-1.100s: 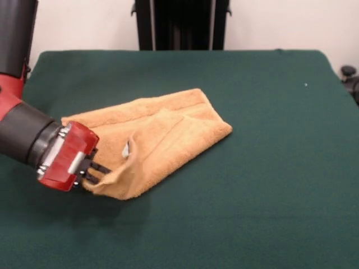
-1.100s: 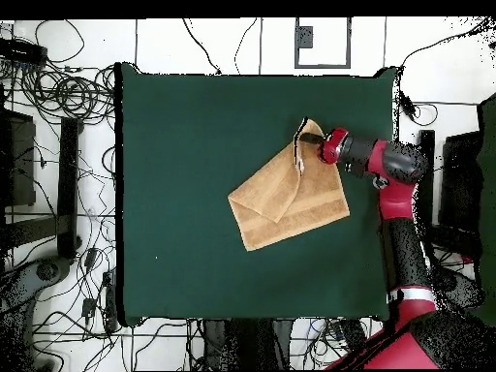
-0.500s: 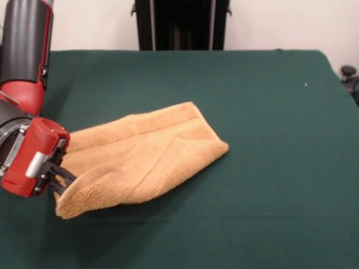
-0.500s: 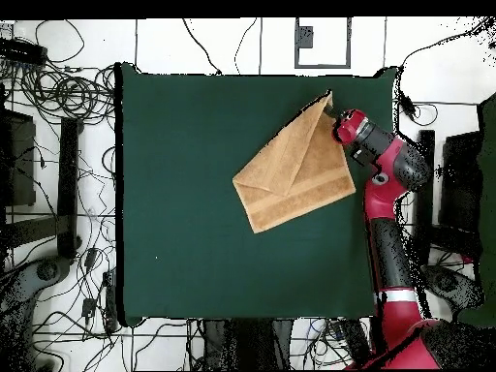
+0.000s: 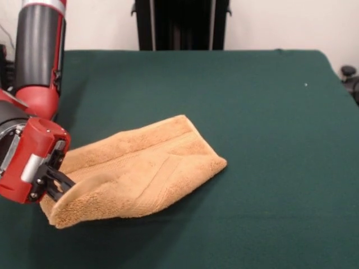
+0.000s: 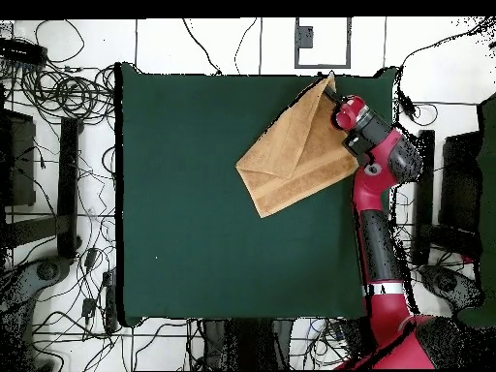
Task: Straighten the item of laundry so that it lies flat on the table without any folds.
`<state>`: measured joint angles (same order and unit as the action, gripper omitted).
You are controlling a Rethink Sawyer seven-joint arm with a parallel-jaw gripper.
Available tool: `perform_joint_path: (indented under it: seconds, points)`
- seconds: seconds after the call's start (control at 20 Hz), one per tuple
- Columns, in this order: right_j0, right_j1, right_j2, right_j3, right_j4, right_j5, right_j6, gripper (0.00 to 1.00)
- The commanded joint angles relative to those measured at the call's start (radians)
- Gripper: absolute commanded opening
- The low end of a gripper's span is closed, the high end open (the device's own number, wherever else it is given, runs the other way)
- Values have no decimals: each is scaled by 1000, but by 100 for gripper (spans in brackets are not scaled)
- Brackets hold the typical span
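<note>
The golden-tan item of laundry (image 5: 140, 168) (image 6: 291, 155) lies folded over itself on the green table (image 5: 269, 112) (image 6: 184, 194), with a rounded fold at its right end in the front view. Its left corner is raised off the cloth. My red gripper (image 5: 53, 188) (image 6: 335, 97) is shut on that raised corner at the left of the front view, near the table's front-left area. In the overhead view the held corner points toward the table's top right edge.
The red and black arm (image 5: 36, 61) comes down along the left side. In the overhead view, cables (image 6: 58, 97) and stands surround the table, and a dark post (image 5: 179, 22) stands behind its far edge.
The gripper has pulled the towel's corner further to the front-left and lifted it, dragging the whole towel along and opening out part of the earlier fold.
</note>
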<state>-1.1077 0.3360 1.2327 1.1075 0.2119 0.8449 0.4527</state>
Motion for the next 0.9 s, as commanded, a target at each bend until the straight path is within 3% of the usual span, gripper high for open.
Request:
perform_joint_path:
  seconds: [0.05,0.5,0.9]
  points:
    - [86,-20,-89,-54,34,64,132,0]
    - [155,-109,-292,-102,-33,210,171,0]
    - [184,-166,-255,-90,37,141,241,0]
